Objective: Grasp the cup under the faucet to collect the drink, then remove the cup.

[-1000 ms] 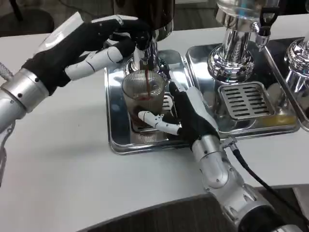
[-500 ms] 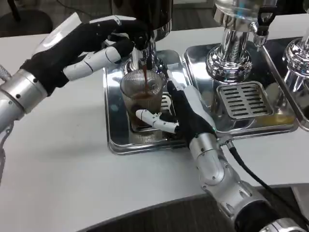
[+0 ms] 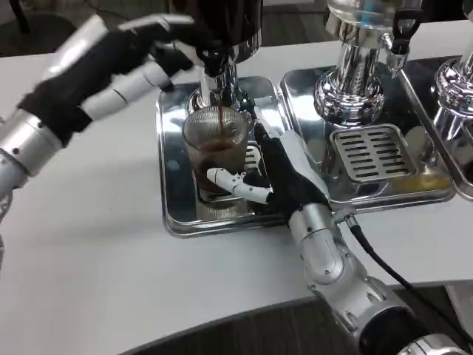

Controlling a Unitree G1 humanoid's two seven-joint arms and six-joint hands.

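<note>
Cup [image 3: 215,151] sits on the steel drip tray [image 3: 171,185] directly under the faucet [image 3: 212,70], part-filled with dark drink. Right hand [image 3: 284,177] is open around its lower wall, fingers not yet closed on it. Left hand [image 3: 111,63] is blurred near the faucet; can't tell its fingers. Thin clear wall, likely squeezable and slick: hold low, keep upright, light grip.

You see the cup [image 3: 215,151] on the left tray [image 3: 171,185], under the faucet [image 3: 213,70]; your right hand [image 3: 284,177] is beside it.
</note>
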